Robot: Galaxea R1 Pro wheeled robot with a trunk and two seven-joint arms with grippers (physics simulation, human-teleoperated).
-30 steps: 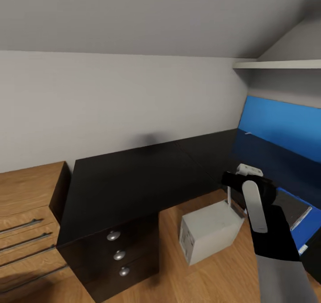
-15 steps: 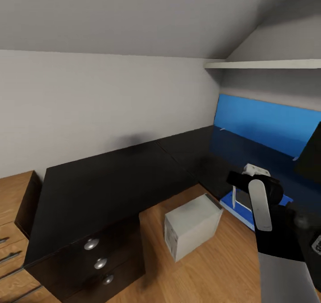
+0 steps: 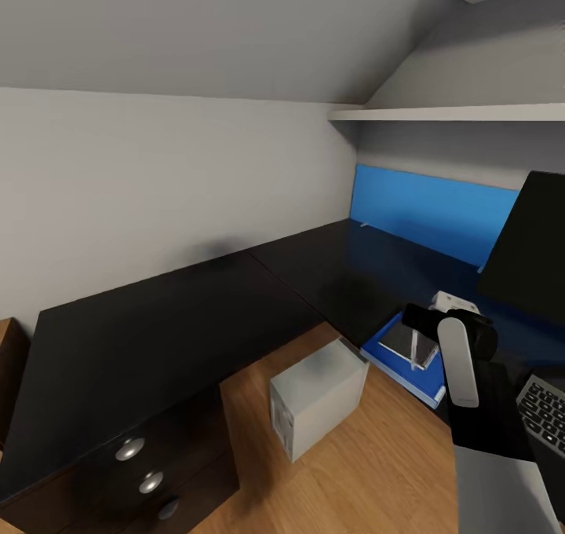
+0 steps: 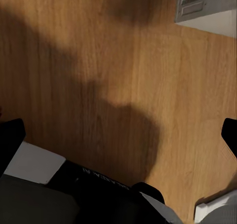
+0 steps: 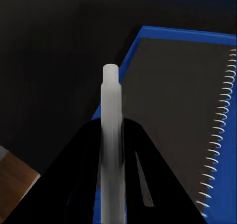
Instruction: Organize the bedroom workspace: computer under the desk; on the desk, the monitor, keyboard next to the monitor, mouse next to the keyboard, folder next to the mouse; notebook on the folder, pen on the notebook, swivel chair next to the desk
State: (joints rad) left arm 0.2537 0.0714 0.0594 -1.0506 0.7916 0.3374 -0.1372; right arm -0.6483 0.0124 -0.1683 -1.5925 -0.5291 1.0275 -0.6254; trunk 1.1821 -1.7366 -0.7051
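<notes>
Fingers (image 5: 84, 169) of the right gripper (image 5: 111, 150) are seen in the right wrist view pinched on the slim white stick pen (image 5: 111, 135), held over the black-covered spiral notebook (image 5: 173, 120) on the flat bright blue folder (image 5: 148, 33).

From the head view, the right gripper (image 3: 424, 331) hangs at 4 o'clock over the folder (image 3: 400, 365) on the glossy black L-shaped desk (image 3: 173, 322); the light grey tower computer (image 3: 318, 396) stands on the floor.

In the left wrist view, dark left finger (image 4: 229, 132) tips are spread over wooden floor (image 4: 98, 61).
</notes>
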